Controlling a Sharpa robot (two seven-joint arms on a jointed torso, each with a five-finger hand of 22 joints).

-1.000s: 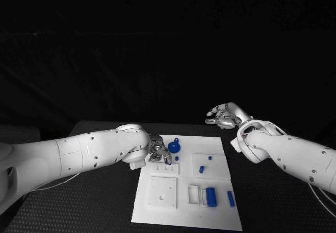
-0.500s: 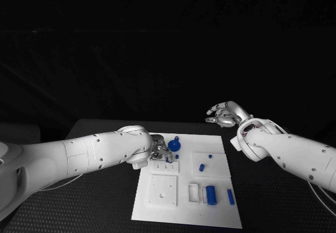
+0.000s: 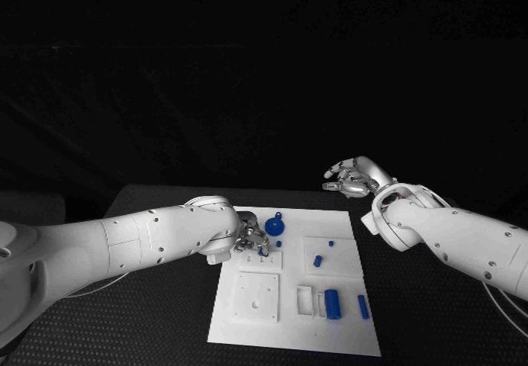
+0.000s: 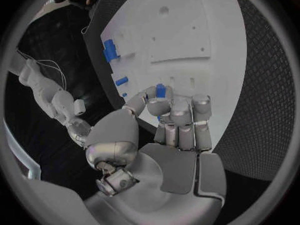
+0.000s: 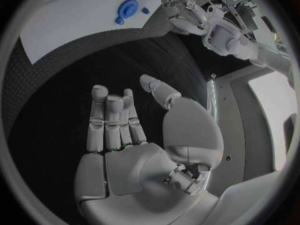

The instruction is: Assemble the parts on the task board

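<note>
A black desk (image 3: pixel 165 320) carries the white board (image 3: pixel 330 335) at its middle. A small blue peg (image 4: pixel 160 90) is pinched in the fingers (image 4: pixel 178 110) of the left hand (image 3: pixel 251 242) over the board's far-left slots. The right hand (image 3: pixel 354 178) is held off the far right corner, fingers spread on nothing. The peg should probably be kept upright, lined over its slot and lowered slowly.

Looks like a robotics lab setup: black mesh-textured desk (image 3: pixel 143 335), blacked-out backdrop all around, white task board (image 3: pixel 288 335) laid out dead centre for testing.
</note>
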